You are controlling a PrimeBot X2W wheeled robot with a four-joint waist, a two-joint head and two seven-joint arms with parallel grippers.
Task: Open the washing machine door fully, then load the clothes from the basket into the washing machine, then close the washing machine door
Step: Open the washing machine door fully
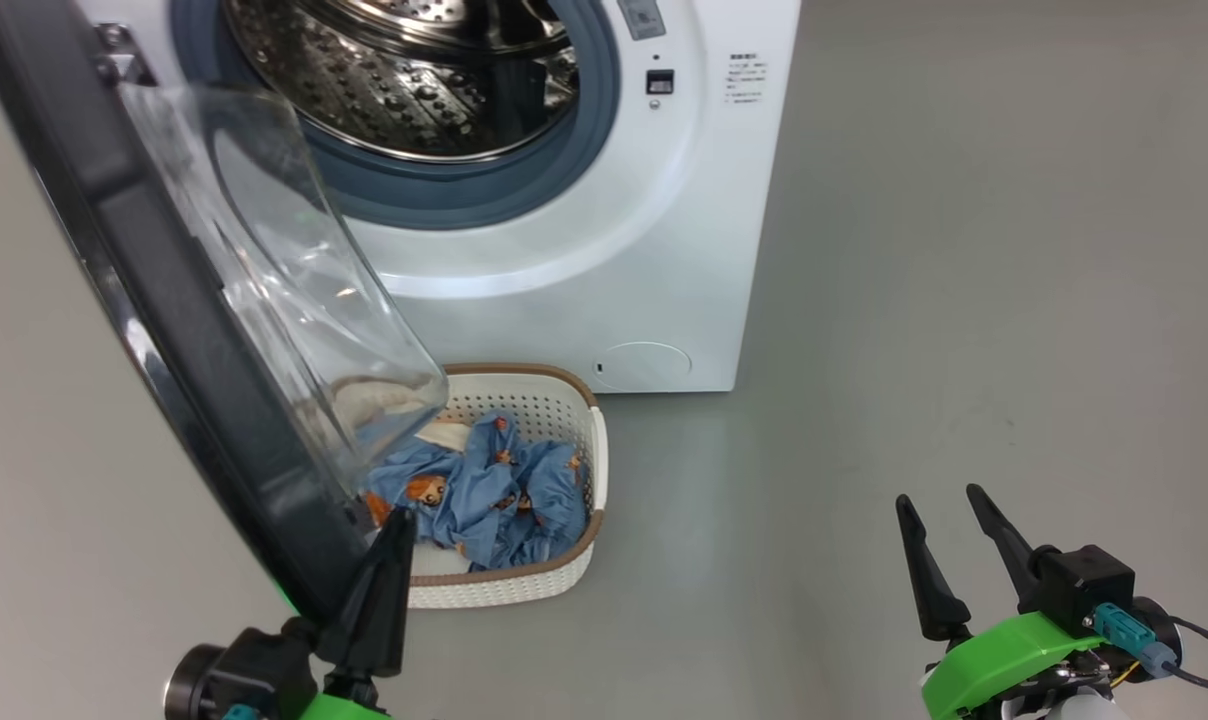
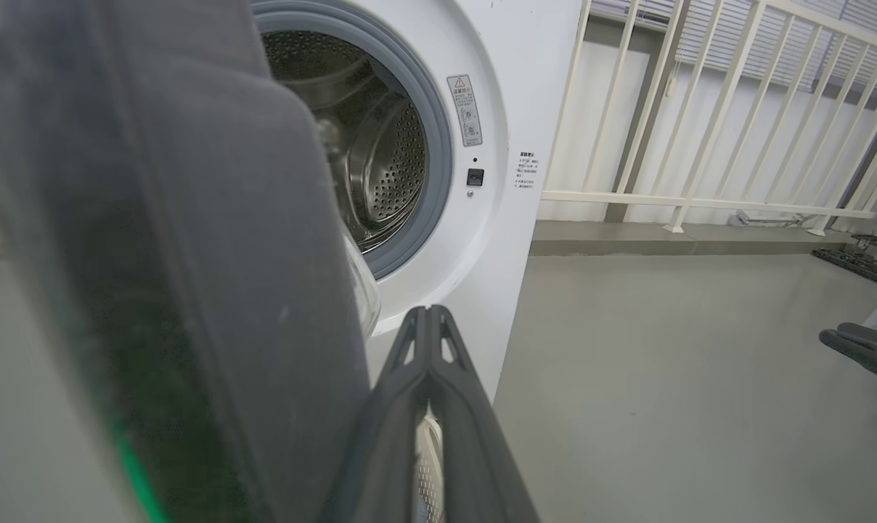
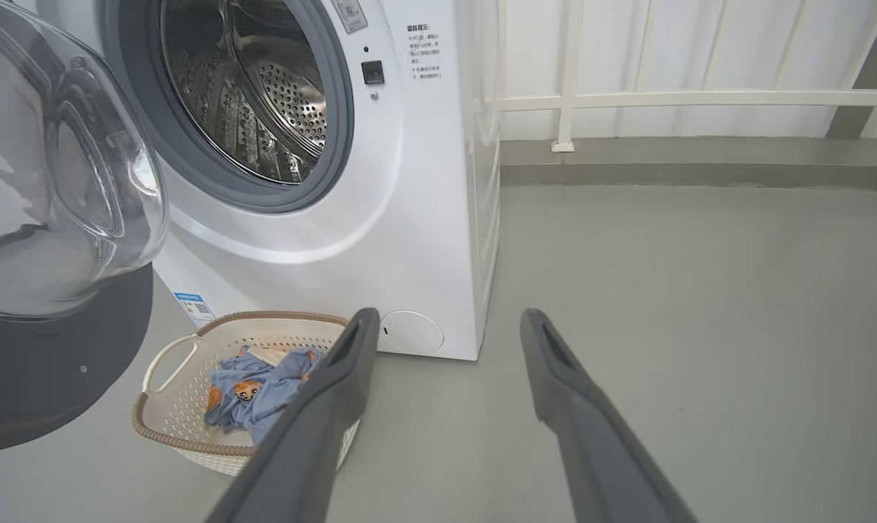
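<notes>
Bright even light, faint shadows, glare on the washing machine door [image 1: 294, 300], close-up blur

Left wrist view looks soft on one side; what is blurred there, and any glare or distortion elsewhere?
Left wrist view: the washing machine door, very close, is blurred; the drum is sharp. Head view: reflections on the door's glass bowl veil part of the basket. Right wrist view: sharp, evenly lit, bright highlights on that bowl.

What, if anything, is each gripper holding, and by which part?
Nothing is held. The left gripper is shut and empty beside the washing machine door; the right gripper stands open and empty.
</notes>
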